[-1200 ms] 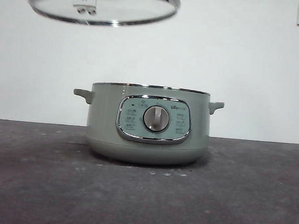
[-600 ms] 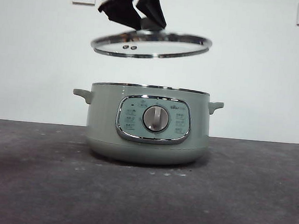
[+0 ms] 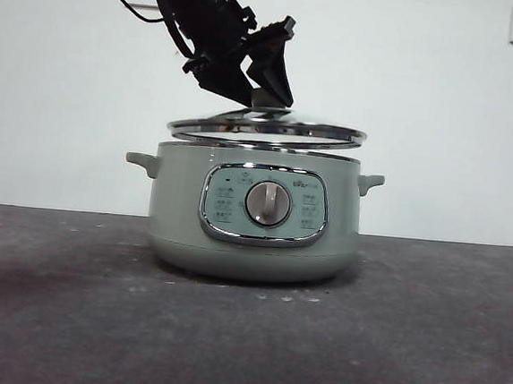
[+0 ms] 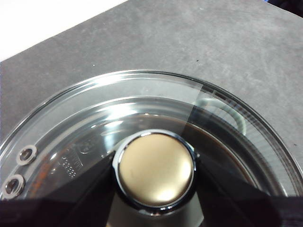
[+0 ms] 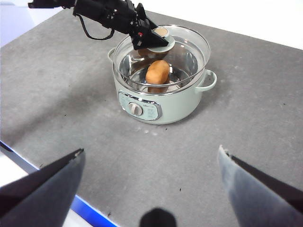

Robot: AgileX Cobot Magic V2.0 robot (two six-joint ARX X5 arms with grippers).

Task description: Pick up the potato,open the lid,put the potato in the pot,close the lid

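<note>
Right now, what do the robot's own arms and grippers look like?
The left gripper is matte black and angular, with wedge-shaped jaws and a thin black cable looping from the arm behind it. The right gripper shows two broad, dark, flat jaws tapering to pointed tips. No markings are readable.

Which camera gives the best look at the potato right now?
The right wrist view: the potato shows whole through the glass lid, lying inside the pot. The front view shows none of it, since the pot's wall hides it. In the left wrist view I cannot pick it out; the knob held by the left end effector fills the middle.
</note>
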